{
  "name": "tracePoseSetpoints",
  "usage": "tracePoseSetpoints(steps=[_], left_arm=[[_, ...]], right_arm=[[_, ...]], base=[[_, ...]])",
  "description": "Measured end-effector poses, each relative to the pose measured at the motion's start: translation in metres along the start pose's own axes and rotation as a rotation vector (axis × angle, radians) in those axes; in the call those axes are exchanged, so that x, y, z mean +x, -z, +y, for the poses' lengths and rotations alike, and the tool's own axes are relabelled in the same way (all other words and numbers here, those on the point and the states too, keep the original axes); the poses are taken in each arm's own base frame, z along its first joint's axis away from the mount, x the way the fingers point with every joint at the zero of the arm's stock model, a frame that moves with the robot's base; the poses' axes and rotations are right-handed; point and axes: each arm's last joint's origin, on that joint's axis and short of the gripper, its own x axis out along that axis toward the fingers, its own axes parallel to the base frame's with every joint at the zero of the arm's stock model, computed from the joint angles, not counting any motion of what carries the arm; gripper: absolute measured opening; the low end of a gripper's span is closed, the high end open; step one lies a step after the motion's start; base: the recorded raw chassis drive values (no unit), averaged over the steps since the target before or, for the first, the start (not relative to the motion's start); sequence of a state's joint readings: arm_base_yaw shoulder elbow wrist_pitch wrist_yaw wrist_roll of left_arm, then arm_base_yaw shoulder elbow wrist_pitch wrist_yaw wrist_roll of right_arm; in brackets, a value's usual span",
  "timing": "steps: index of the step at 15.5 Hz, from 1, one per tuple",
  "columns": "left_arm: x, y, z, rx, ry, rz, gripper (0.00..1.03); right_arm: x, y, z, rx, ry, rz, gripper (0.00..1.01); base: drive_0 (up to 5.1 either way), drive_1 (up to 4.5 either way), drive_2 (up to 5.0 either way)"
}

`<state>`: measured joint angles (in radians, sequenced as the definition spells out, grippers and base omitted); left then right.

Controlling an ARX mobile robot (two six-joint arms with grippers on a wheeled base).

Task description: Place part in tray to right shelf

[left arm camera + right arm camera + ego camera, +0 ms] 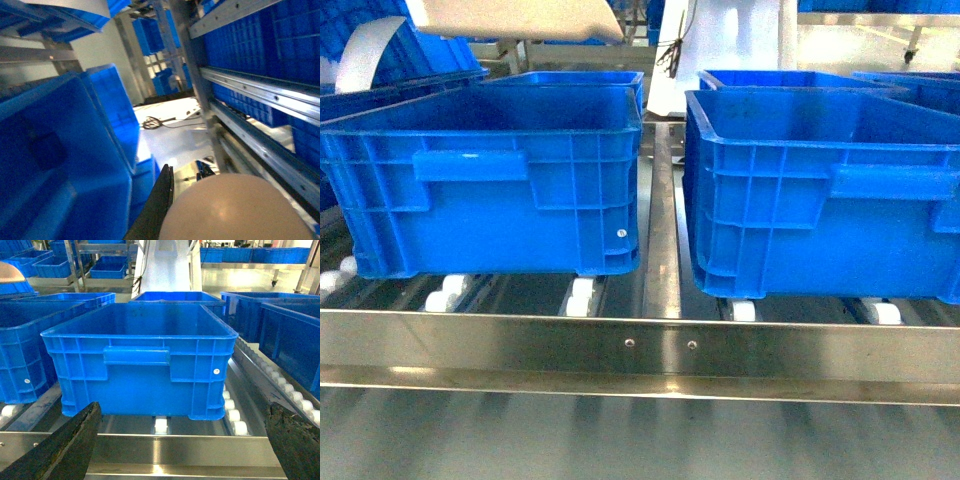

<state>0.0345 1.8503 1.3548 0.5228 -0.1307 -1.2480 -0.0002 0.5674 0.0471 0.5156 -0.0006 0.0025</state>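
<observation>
Part (520, 18): cream glossy plastic, only its underside edge visible at top left of head view, above the left crate (490, 180); long axis cannot be told. Left wrist view shows its rounded cream surface (235, 210) beside one dark finger (160, 200); left grip state cannot be told. Part only partly visible.

Shelf (640, 350): brushed steel front rail, white rollers (580, 295). Two ribbed blue crates in front, right one (820, 190) apart from left.

Right gripper (182, 450): two dark fingers spread wide, holding nothing.
</observation>
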Motion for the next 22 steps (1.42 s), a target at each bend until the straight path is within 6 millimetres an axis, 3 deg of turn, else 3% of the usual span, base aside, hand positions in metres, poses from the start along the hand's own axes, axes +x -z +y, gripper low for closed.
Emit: tracePoseSetpoints(steps=[3,7,14,16,19,22], left_arm=[[0.026,0.019,-0.007,0.274,-0.083,-0.099,0.12],[0.025,0.035,-0.034,0.522,0.016,-0.124,0.12],[0.025,0.025,-0.03,0.497,0.018,-0.08,0.12],[0.004,0.004,-0.008,0.339,0.042,0.018,0.12],[-0.057,-0.02,0.007,0.02,0.185,0.09,0.12],[-0.115,-0.019,0.021,0.019,0.159,0.176,0.12]], right_arm=[[0.0,0.0,0.0,0.0,0.0,0.0,0.98],[0.0,0.0,0.0,0.0,0.0,0.0,0.98],[0.0,0.0,0.0,0.0,0.0,0.0,0.98],[0.0,0.0,0.0,0.0,0.0,0.0,0.98],[0.0,0.0,0.0,0.0,0.0,0.0,0.98],[0.0,0.0,0.0,0.0,0.0,0.0,0.98]], base=[[0.0,0.0,0.0],[0.0,0.0,0.0],[0.0,0.0,0.0],[0.0,0.0,0.0],[0.0,0.0,0.0],[0.0,0.0,0.0]])
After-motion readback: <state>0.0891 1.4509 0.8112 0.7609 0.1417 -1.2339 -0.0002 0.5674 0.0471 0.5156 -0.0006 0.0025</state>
